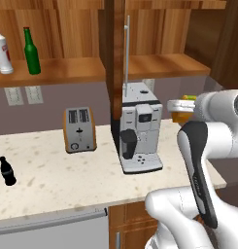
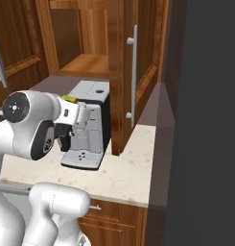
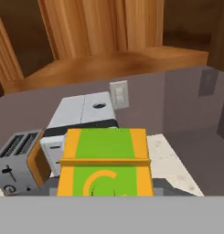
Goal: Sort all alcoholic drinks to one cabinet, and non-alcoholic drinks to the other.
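Orange-yellow juice carton [image 3: 104,162] is grasped in the jaws, lifted above the table [image 1: 52,170] beside the coffee machine [image 1: 140,129]. Cola bottle [image 1: 7,171] stands on the table.

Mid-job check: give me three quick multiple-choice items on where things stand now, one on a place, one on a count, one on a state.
1. Where is the black cola bottle?
A. On the counter, left of the toaster
B. On the cabinet shelf
C. On the coffee machine

2. How many bottles stand on the left cabinet shelf?
A. One
B. Two
C. Three

3. What is the gripper doing?
A. Open, holding nothing
B. Shut on the juice carton
C. Shut on the toaster

Answers: 1 A, it stands on the counter's left end. 2 B, the white bottle and green bottle. 3 B, the hand view shows the carton at the fingers.
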